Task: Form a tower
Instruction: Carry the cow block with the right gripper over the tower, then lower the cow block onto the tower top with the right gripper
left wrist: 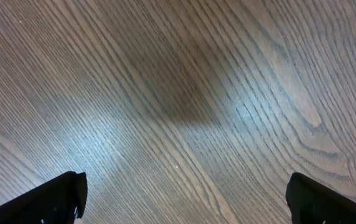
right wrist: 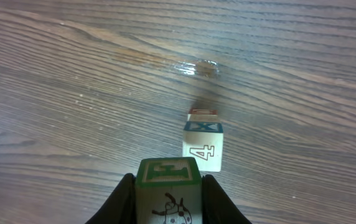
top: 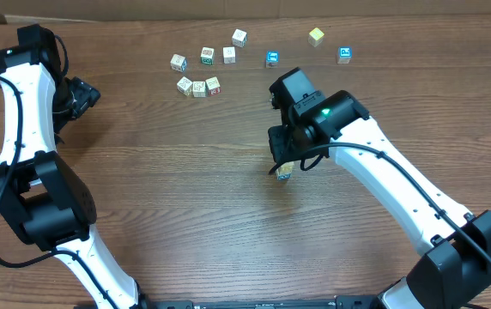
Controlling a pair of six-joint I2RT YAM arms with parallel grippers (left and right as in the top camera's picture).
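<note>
The tower (right wrist: pixel 202 144) is a short stack of wooden cubes: a cream cube marked 4 on top, with a blue face, and a red-marked one below. In the overhead view the tower (top: pixel 284 174) peeks out from under my right arm. My right gripper (right wrist: pixel 168 180) is shut on a green-faced cube (right wrist: pixel 167 172) with a ladybug drawing, held above the table just short and left of the tower, not touching it. My left gripper (left wrist: pixel 184 199) is open over bare wood at the table's far left, its dark fingers (left wrist: pixel 60 196) wide apart.
Several loose alphabet cubes lie along the back of the table, among them a trio (top: pixel 199 87), a blue one (top: pixel 272 58), a yellowish one (top: pixel 316 36) and another blue one (top: pixel 344 55). A shiny smear (right wrist: pixel 196 67) marks the wood beyond the tower.
</note>
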